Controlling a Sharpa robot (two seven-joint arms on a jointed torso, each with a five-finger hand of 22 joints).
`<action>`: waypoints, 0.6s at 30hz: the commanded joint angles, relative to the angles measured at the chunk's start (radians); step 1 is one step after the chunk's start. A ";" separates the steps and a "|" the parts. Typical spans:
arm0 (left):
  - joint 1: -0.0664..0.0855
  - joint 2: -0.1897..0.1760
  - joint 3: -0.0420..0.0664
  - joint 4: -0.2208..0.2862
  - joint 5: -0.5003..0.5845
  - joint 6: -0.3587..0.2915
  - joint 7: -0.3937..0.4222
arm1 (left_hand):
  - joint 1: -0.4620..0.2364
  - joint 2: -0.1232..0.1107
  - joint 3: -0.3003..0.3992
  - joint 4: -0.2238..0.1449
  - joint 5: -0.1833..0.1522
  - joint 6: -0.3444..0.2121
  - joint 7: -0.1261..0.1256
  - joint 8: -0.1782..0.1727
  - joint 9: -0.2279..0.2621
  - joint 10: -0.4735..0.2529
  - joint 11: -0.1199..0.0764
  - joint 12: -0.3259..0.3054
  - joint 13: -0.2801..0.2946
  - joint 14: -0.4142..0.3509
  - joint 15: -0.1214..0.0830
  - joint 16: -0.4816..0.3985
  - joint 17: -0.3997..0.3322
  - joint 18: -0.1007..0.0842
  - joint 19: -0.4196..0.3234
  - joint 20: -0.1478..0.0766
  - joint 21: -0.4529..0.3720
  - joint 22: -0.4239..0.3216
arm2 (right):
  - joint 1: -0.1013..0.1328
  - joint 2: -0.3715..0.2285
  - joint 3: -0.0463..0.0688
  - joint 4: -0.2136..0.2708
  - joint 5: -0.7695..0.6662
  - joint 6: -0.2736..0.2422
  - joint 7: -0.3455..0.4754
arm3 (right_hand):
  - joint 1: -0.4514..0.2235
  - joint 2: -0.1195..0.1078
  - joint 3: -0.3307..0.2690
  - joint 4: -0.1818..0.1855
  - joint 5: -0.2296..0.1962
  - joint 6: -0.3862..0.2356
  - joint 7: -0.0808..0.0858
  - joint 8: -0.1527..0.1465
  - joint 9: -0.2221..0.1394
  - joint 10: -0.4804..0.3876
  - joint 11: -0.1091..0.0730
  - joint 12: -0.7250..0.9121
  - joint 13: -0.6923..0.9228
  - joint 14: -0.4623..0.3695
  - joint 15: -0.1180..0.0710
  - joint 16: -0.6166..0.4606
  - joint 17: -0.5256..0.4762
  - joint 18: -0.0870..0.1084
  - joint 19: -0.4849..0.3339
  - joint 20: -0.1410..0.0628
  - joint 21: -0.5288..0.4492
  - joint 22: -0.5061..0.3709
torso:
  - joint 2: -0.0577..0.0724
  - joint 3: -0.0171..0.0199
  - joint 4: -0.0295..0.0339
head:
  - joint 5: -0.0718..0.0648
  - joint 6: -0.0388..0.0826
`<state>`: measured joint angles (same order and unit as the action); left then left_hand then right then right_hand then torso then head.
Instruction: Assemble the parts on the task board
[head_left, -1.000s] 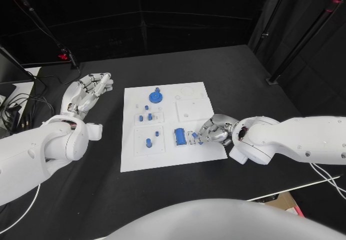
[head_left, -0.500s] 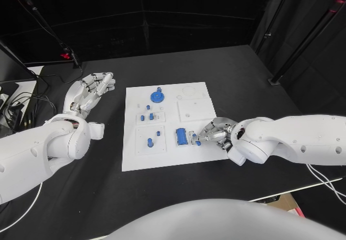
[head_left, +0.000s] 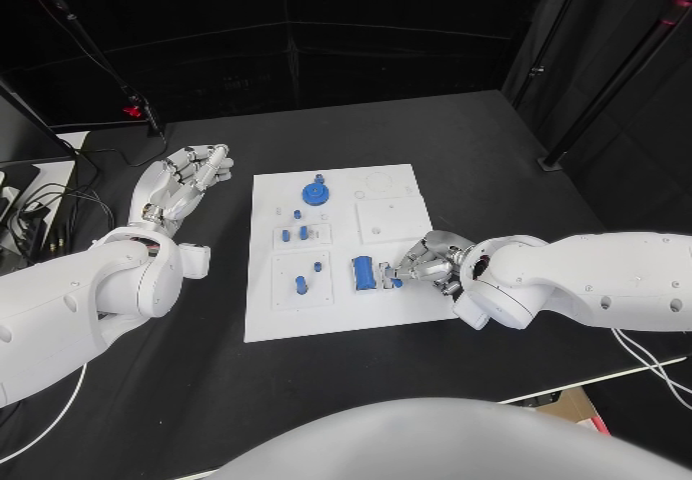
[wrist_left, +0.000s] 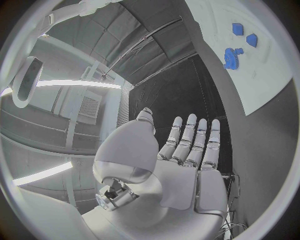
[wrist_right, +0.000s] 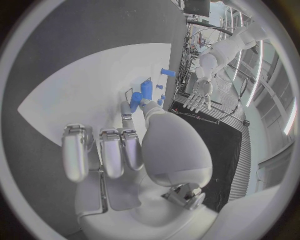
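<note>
The task board (head_left: 339, 300) lies flat in the middle of the black table (head_left: 476, 140). On it are several blue parts: a round gear-like part (head_left: 313, 191) near the far edge, small pegs (head_left: 293, 235) in a square recess below it, another blue peg (head_left: 300, 284) in the recess closer to the robot, and a larger blue block (head_left: 364, 272) in the recess at the near right side of the board.

The right hand (head_left: 428, 261) rests over the near right edge of the board, its fingers curled toward the block. In the right wrist view the thumb and one finger (wrist_right: 127, 111) come together on a small blue part (wrist_right: 136, 98) just beside the blue block (wrist_right: 147, 88), so this hand is pinching that part, while the other fingers (wrist_right: 100, 152) are folded near the palm.

The left hand (head_left: 176, 183) is above the table at the left of the board, well apart from it. Its fingers (wrist_left: 190, 140) are stretched out straight and side by side, and it holds nothing
</note>
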<state>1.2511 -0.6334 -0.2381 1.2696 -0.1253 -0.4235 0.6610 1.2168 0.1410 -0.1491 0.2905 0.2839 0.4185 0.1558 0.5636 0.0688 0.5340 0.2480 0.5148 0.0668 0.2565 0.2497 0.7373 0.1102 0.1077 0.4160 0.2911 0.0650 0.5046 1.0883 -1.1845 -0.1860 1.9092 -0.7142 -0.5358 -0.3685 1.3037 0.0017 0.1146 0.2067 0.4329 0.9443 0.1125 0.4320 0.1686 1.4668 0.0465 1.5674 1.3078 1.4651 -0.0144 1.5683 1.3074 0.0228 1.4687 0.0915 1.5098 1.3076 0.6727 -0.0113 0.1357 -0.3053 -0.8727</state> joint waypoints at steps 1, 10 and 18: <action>0.001 0.001 0.001 0.000 0.001 0.008 0.005 | 0.001 0.006 -0.005 0.001 0.005 -0.007 0.132 0.005 -0.001 -0.008 0.001 0.007 -0.002 0.003 -0.003 0.005 -0.001 -0.010 -0.006 0.000 0.006 -0.001 | 0.002 0.003 0.001 0.005 -0.054 -0.021 0.028 | 0.010 0.003 -0.005 -0.002 -0.007 0.004 -0.003 -0.007 -0.001 0.104 -0.004 0.003 0.263 0.106 0.000 0.002 0.263 -0.005 0.069 0.003 -0.003 0.240 | -0.001 -0.0005 -0.0012 | 0.000 0.000; 0.002 0.001 0.001 0.000 0.001 0.008 0.004 | 0.001 0.006 -0.005 0.001 0.005 -0.007 0.132 0.005 -0.001 -0.008 0.001 0.007 -0.002 0.003 -0.003 0.005 -0.001 -0.010 -0.006 0.000 0.006 -0.001 | 0.002 0.004 0.001 0.005 -0.083 -0.012 0.030 | 0.024 0.003 -0.010 -0.008 -0.014 0.006 -0.004 -0.008 -0.001 0.104 -0.004 0.003 0.263 0.106 -0.001 0.002 0.263 -0.006 0.069 0.002 -0.002 0.240 | 0.000 0.0001 0.0005 | 0.003 0.000; 0.002 0.001 0.001 0.000 0.001 0.008 0.004 | 0.001 0.006 -0.005 0.001 0.005 -0.007 0.132 0.005 -0.001 -0.008 0.001 0.007 -0.002 0.003 -0.003 0.005 -0.001 -0.010 -0.006 0.000 0.006 -0.001 | 0.002 0.011 0.001 0.001 -0.099 -0.008 0.004 | 0.026 0.004 -0.012 -0.009 -0.017 0.006 -0.004 -0.009 -0.002 0.104 -0.004 0.003 0.263 0.106 -0.001 0.002 0.263 -0.005 0.069 0.002 -0.003 0.239 | 0.000 -0.0004 0.0004 | 0.001 0.000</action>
<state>1.2511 -0.6334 -0.2381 1.2691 -0.1253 -0.4233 0.6594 1.2168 0.1410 -0.1491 0.2905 0.2839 0.4185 0.1558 0.5636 0.0688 0.5339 0.2480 0.5148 0.0667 0.2565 0.2497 0.7373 0.1102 0.1077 0.4160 0.2911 0.0650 0.5047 1.0886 -1.1746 -0.1854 1.9101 -0.7878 -0.5436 -0.3540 1.3187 0.0056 0.1078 0.1998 0.4198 0.9439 0.1127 0.4257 0.1671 1.4668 0.0464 1.5674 1.3078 1.4651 -0.0144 1.5683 1.3073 0.0228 1.4687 0.0915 1.5098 1.3075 0.6726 -0.0115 0.1355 -0.3021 -0.8727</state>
